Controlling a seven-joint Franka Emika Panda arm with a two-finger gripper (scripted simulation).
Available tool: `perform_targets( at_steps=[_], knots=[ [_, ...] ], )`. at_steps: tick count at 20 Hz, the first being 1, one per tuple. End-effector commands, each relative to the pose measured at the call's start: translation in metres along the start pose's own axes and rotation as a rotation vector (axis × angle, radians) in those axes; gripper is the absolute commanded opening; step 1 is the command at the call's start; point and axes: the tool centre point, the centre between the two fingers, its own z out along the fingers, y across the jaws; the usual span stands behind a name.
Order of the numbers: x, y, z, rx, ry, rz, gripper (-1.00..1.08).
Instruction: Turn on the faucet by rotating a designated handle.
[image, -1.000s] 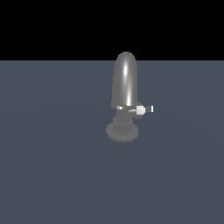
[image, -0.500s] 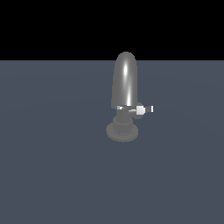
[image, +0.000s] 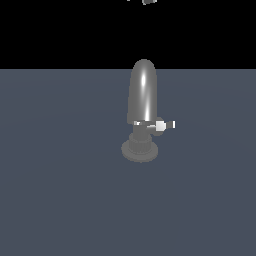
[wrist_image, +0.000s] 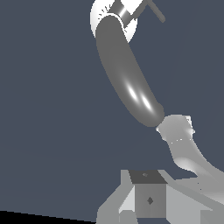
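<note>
The faucet (image: 143, 97) stands upright mid-scene in the exterior view, a glossy grey bullet-shaped body on a dark ribbed collar and round base (image: 140, 150). The handle (image: 161, 125), a short lever with a white tip, juts from the collar toward the exterior view's right. A small grey piece of my arm (image: 148, 1) shows at the top edge, far above the faucet. In the wrist view I look down along the faucet body (wrist_image: 127, 74), with the handle (wrist_image: 154, 9) at its far end. Parts of my gripper (wrist_image: 148, 201) show at the edge, apart from the faucet.
The faucet stands on a flat blue-grey floor (image: 60, 200) that runs to a black background. A pale grey jointed part (wrist_image: 181, 140) shows in the wrist view beside the tip of the faucet body.
A small grey piece of my arm has come into view at the top edge of the exterior view. The faucet and its handle have not moved.
</note>
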Motion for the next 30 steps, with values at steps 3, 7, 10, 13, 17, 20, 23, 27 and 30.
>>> perform_targets(
  at_steps=[3,7,10,13,17,20,23,27,30],
  knots=[
    [0.028,-0.003,0.0,0.042,-0.094,0.084,-1.0],
    [0.054,-0.005,0.002,0.082,-0.182,0.164,-1.0],
    [0.074,-0.004,0.005,0.114,-0.252,0.227,-1.0],
    [0.094,-0.002,0.009,0.145,-0.321,0.289,-1.0],
    [0.118,0.001,0.017,0.186,-0.409,0.369,-1.0],
    [0.136,0.005,0.024,0.216,-0.474,0.428,-1.0],
    [0.152,0.009,0.032,0.247,-0.539,0.487,-1.0],
    [0.173,0.016,0.045,0.288,-0.626,0.567,-1.0],
    [0.188,0.022,0.057,0.32,-0.692,0.628,-1.0]
  ],
)
